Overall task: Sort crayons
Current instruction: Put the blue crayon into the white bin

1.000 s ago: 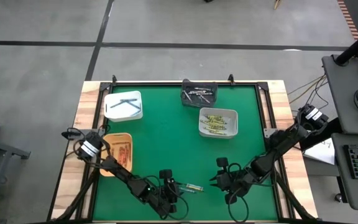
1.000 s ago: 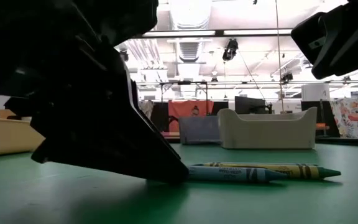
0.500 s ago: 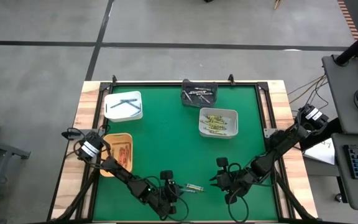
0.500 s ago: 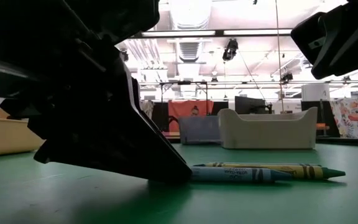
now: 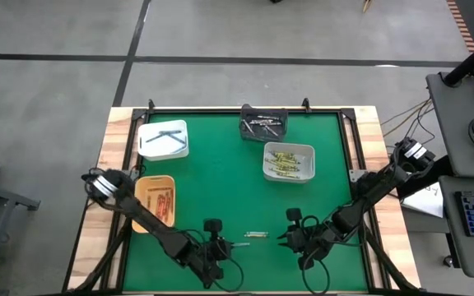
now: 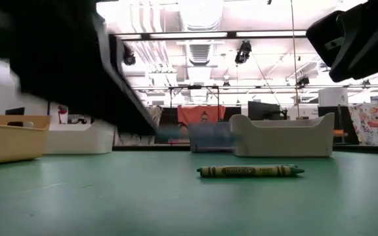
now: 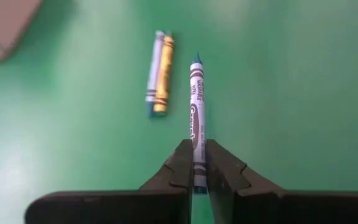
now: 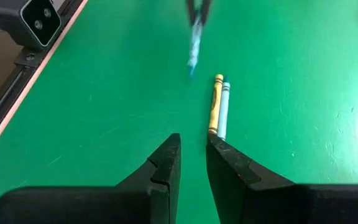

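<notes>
Four trays ring the green mat (image 5: 220, 189): white (image 5: 164, 139), dark (image 5: 263, 123), pale (image 5: 289, 162) and tan (image 5: 156, 200), each already holding crayons, so sorting looks mostly done. Left gripper (image 7: 194, 163), just beside the mat's near edge, is clenched on a blue crayon (image 7: 195, 109). Right gripper (image 8: 193, 163), also near that edge, is slightly parted, holding nothing. Two crayons (image 8: 218, 104) remain loose, lying side by side between the grippers.

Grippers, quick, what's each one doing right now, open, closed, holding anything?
Left gripper: closed on a blue crayon, lifted off the mat.
Right gripper: fingers slightly apart, holding nothing, low over the mat.
</notes>
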Motion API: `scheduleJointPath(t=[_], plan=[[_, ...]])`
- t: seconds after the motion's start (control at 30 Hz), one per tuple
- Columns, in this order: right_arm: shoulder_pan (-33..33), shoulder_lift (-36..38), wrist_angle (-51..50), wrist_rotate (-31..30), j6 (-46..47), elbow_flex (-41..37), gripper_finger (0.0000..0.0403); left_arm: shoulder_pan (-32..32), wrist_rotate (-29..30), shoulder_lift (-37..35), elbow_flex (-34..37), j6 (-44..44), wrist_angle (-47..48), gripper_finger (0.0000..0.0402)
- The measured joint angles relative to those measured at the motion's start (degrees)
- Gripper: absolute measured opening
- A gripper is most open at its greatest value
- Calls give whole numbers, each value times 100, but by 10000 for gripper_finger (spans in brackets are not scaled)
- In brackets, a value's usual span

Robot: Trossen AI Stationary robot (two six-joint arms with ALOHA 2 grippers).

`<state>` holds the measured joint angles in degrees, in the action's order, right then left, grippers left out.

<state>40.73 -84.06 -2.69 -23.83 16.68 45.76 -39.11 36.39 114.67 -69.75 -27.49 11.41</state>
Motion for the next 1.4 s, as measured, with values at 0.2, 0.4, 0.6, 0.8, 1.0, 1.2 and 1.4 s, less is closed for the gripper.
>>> scheduleJointPath(t=[0.2,0.4,0.6,0.8,1.0,1.2,1.4], plan=[[-5,48,-12,-5,-154,119,63,-2,16,-989,-51,47,1391,2],[-208,182,-256,-22,-229,298,63,150,56,-2175,-51,-223,3055,1],[-667,260,-1280,-21,-313,725,63,853,38,-3174,-57,-886,5073,0],[-1275,328,-2261,-21,-757,1223,61,2104,-310,-3787,-52,-1023,6786,0],[-1856,333,-2772,-11,-1248,1642,61,3780,-768,-4115,123,-44,7216,0],[-2163,333,-2898,79,-1542,1802,61,5484,-964,-4079,442,1158,7208,0],[-2229,333,-2894,179,-1573,1821,61,6899,-1007,-3819,805,1828,7138,0]])
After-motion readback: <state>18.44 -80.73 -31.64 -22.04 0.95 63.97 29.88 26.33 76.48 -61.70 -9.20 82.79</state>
